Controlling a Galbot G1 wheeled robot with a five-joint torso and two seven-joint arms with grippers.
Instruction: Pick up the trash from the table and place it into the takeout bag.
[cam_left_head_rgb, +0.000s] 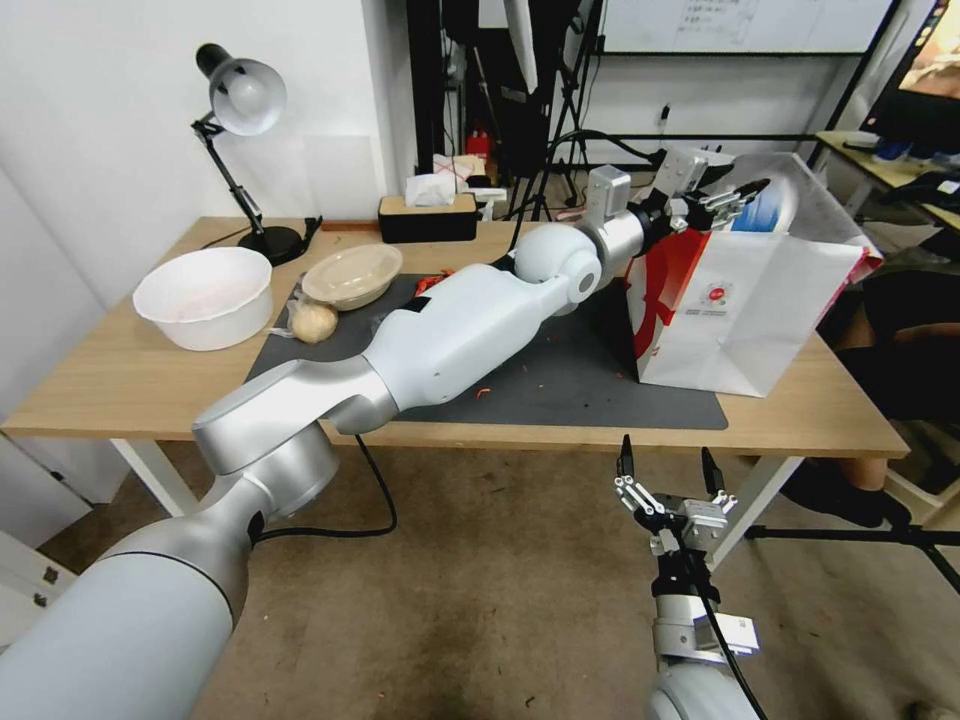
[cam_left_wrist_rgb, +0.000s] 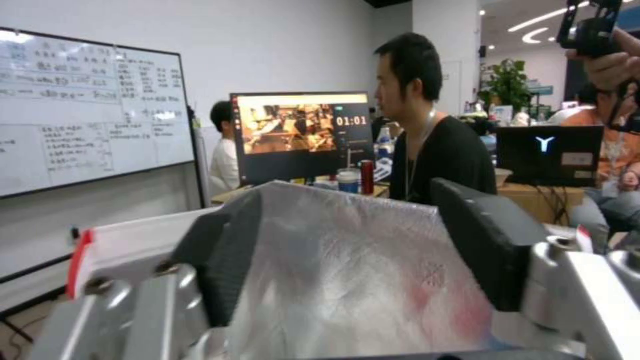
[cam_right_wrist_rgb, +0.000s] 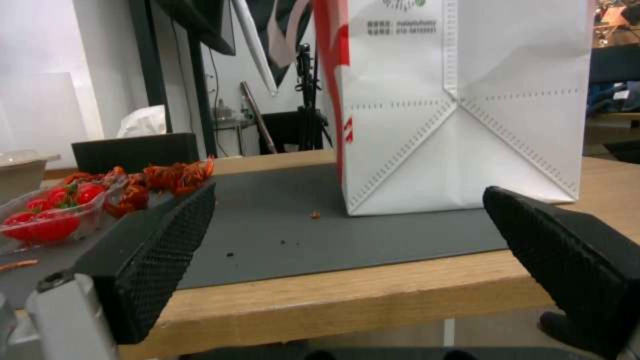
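Over the tall white paper takeout bag (cam_left_head_rgb: 745, 310) with red side panels, left hand (cam_left_head_rgb: 735, 195) hovers at the bag mouth, released, with a blue-and-white paper cup (cam_left_head_rgb: 768, 208) just beyond it (contact unclear). Advice: centre over the opening, clear the rim. Right hand (cam_left_head_rgb: 668, 470) idles open at the near edge of the light-wood table (cam_left_head_rgb: 100, 385).

Office-style robotics lab. Whiteboard (cam_left_wrist_rgb: 87, 105) covered in handwriting on the wall; monitor (cam_left_wrist_rgb: 303, 132) showing a camera feed with a timer; laptop (cam_left_wrist_rgb: 550, 152) on a neighbouring workbench. Tripods and light stands (cam_left_head_rgb: 560, 100) crowd behind the desk's (cam_left_head_rgb: 130, 370) far edge. Desk lamp (cam_left_head_rgb: 240, 120) near its far left corner.
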